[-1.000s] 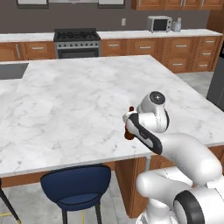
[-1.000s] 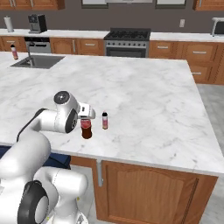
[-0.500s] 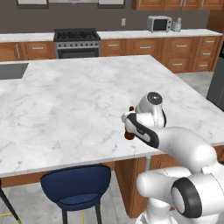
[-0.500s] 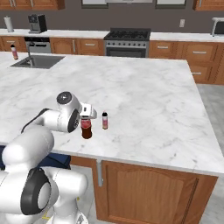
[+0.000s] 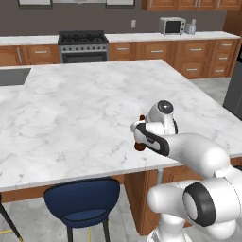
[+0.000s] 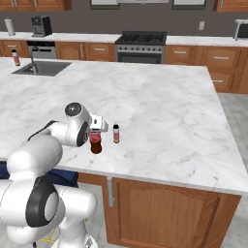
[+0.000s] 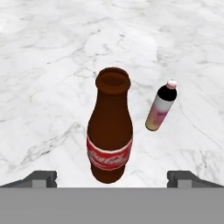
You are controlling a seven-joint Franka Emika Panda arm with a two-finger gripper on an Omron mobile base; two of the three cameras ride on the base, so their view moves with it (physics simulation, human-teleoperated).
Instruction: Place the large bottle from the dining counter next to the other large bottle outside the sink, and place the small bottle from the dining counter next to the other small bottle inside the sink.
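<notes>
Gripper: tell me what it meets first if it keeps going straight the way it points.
Most likely the large bottle: the open gripper is centred on it, its fingertips wide to either side. The small bottle stands off that line. Depth is unclear.

A tall dark-brown glass bottle with a red label (image 7: 110, 131) stands upright on the white grey-veined marble counter (image 7: 48, 65), between the wide-apart gripper (image 7: 112, 178) fingertips (image 7: 41, 178); a small pale pink-banded bottle (image 7: 161, 106) stands near it.

A black range (image 5: 82, 46) sits in the far wall's wooden cabinets (image 5: 198, 56) at twelve o'clock. A microwave (image 5: 172, 25) stands on the back worktop at about one o'clock. A coffee machine (image 6: 40, 25) and a paper-towel roll (image 6: 9, 26) stand at ten o'clock. A blue stool (image 5: 82, 202) is tucked in at six o'clock.
</notes>
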